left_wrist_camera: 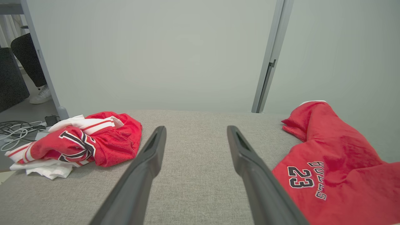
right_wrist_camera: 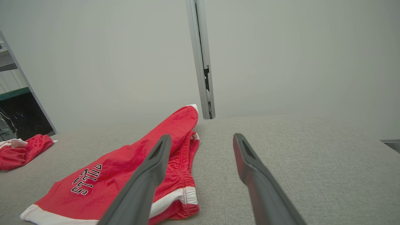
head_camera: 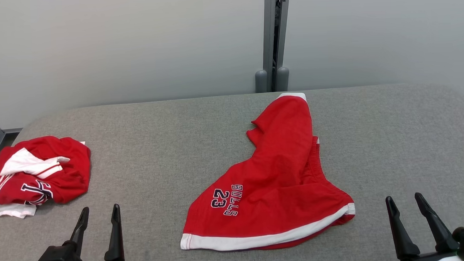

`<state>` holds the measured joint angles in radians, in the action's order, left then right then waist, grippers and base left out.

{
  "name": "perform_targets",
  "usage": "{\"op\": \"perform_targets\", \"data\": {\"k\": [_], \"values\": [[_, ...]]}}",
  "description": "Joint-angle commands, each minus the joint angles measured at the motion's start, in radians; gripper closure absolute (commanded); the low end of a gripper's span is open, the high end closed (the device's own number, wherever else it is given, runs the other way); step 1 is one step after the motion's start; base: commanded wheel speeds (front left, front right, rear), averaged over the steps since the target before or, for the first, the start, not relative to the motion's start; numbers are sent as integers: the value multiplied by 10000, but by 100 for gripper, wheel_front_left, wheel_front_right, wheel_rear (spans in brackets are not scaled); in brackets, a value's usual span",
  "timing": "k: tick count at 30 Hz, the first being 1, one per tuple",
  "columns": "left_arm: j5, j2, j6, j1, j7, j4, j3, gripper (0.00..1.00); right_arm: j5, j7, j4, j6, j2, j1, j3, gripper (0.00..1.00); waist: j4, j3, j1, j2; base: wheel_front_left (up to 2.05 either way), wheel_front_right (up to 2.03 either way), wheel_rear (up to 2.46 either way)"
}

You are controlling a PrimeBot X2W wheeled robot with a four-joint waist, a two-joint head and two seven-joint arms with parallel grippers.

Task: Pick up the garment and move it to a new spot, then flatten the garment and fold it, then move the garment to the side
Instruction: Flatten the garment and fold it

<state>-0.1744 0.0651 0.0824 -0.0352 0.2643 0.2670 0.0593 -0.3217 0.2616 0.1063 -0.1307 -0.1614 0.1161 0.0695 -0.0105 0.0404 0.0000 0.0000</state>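
The garment (head_camera: 280,175) is a pair of red shorts with white trim and "BULLS 23" lettering, lying loosely folded and crooked in the middle of the grey table (head_camera: 170,132). It also lies at the right of the left wrist view, garment (left_wrist_camera: 337,168), and at the left of the right wrist view, garment (right_wrist_camera: 125,168). My left gripper (head_camera: 100,213) stands open at the lower left, apart from the shorts, with nothing between its fingers (left_wrist_camera: 150,165). My right gripper (head_camera: 405,201) stands open at the lower right, also empty, with its fingers (right_wrist_camera: 250,165) over bare table.
A crumpled red and white jersey (head_camera: 36,172) lies at the table's left edge, seen too as the jersey (left_wrist_camera: 81,140). A pale wall with a grey post (head_camera: 274,36) stands behind the table. A person's leg and white shoe (left_wrist_camera: 39,93) show beyond the left edge, beside cables on the floor.
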Motion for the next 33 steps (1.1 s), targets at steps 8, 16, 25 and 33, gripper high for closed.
{"op": "perform_targets", "data": {"k": [8,16,25,33], "values": [[54,66,-113,-371,1,-79,188,0,43,51,-31,-3,3,396,-337,0,-59,63,0,0,0,0,0],[69,38,-169,-414,1,-88,107,0,92,52,99,-3,52,389,-261,0,-129,47,0,0,0,0,0],[28,23,-245,-491,1,-141,1,0,121,52,248,-3,73,413,-174,0,-195,80,0,0,0,0,0],[121,188,-18,1,-141,-249,-409,0,19,46,642,-3,-240,-127,237,0,-272,7,0,0,0,0,0]]}}
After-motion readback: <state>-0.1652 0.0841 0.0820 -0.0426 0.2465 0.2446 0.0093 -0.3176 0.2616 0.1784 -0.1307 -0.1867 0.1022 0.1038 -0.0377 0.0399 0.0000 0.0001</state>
